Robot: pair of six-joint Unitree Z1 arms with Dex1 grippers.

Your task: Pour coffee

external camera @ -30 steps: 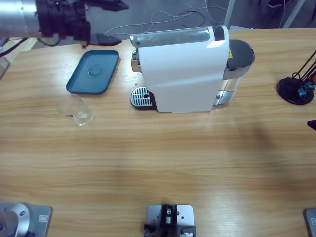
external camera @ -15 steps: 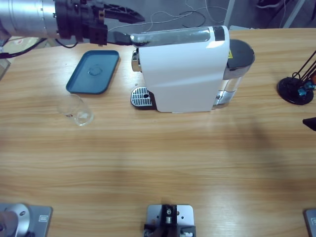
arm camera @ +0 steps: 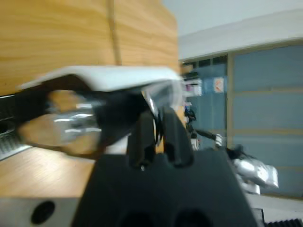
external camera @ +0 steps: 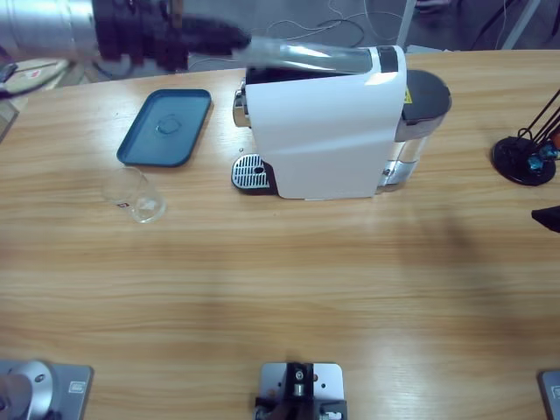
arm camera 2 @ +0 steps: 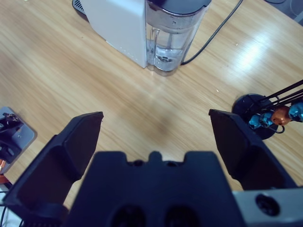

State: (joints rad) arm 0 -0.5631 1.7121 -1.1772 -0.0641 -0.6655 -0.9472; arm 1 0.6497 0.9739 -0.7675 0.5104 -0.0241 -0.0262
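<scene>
- Left tool [external camera: 219, 39] is at the top-left end of the white coffee machine [external camera: 324, 131], right at the tip of the silver lever [external camera: 306, 59] on its top.
- Key relation: the lever's long axis runs along the machine top, left to right. The left tool meets it end-on from the left, so any lift or push goes along or over that axis.
- Left tool is blurred in the high view. The wrist view shows the lever close ahead, but I can't tell if the tool is spread, pressed together or pinching it.
- Right tool [arm camera 2: 156, 127] is spread wide and holds nothing. It hangs over bare counter [external camera: 280, 289] on the water tank [arm camera 2: 173, 35] side, well apart from the lever.
- So the left arm is much the nearer to both lever and spout.
- Coffee: none visible anywhere.
- The clear glass [external camera: 136, 196] looks empty. It stands on the counter just in front of the blue tray [external camera: 166, 127], left of the machine and apart from the drip grid [external camera: 249, 171].
- Judgement: this is the prep stage, working the lever. The glass is not yet under the spout, so nothing is poured.
- Next need is probably the glass onto the grid. It lies to the left tool's side and nearer the camera.
- Capsule stand [external camera: 523, 159] is at the far right, not involved now.
</scene>
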